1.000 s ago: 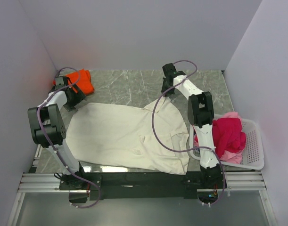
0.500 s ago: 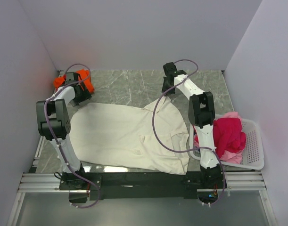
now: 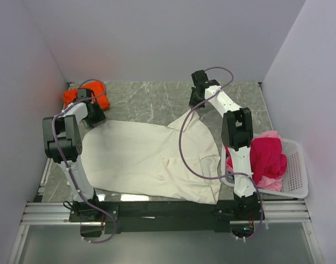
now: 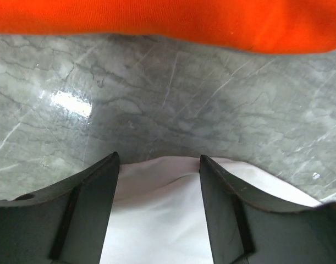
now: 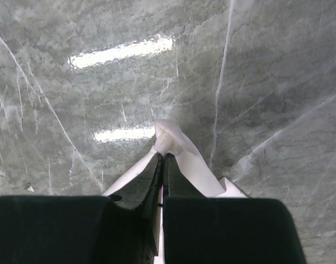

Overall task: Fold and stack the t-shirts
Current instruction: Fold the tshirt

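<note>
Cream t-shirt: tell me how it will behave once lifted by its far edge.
Likely floppy: the cream t-shirt lies flat with soft creases, and its corner bunches where the right gripper pinches it. Probably light, yet it may drag across the table, being so wide. Its middle would probably sag.

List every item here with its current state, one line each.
cream t-shirt, spread out, unfolded
orange t-shirt, folded, far left
red t-shirt, heaped in basket
pink t-shirt, crumpled under red one
left fingers, open astride cream edge
right fingers, shut on cream corner
</note>
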`<state>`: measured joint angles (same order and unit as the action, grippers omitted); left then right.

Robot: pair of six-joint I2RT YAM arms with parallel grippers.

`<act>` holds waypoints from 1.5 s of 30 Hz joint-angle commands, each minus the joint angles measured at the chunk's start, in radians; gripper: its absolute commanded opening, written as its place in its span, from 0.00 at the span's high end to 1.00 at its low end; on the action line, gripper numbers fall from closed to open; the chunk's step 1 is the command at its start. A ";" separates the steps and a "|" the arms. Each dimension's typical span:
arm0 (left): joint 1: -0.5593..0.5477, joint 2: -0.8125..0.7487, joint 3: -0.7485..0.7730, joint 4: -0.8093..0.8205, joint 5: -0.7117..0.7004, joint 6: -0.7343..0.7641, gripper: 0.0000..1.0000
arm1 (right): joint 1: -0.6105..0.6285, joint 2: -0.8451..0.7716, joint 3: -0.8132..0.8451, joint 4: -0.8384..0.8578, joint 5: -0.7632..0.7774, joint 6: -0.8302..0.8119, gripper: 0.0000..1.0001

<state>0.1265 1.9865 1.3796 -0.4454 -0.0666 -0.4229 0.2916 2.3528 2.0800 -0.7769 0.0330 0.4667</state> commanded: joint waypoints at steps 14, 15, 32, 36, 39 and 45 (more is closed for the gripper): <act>-0.013 -0.068 -0.022 0.040 0.059 -0.004 0.41 | -0.009 -0.049 -0.011 0.004 -0.007 0.006 1.00; -0.013 -0.072 -0.024 0.043 0.059 -0.004 0.40 | -0.011 -0.047 -0.009 0.001 -0.008 0.007 1.00; -0.014 -0.037 -0.024 0.034 0.108 0.001 0.95 | -0.011 -0.035 0.017 -0.015 -0.008 0.006 1.00; -0.014 -0.077 0.001 0.034 0.041 0.015 1.00 | -0.009 -0.041 0.008 -0.013 -0.008 0.006 1.00; -0.025 -0.127 0.003 0.036 -0.045 0.042 1.00 | -0.011 -0.049 -0.008 -0.007 -0.013 0.007 1.00; -0.091 -0.178 -0.008 -0.019 -0.228 0.088 0.87 | -0.009 -0.046 -0.011 -0.009 -0.013 0.010 1.00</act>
<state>0.0650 1.8759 1.3502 -0.4412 -0.1516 -0.3759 0.2878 2.3528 2.0682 -0.7799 0.0162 0.4744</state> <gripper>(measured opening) 0.111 0.011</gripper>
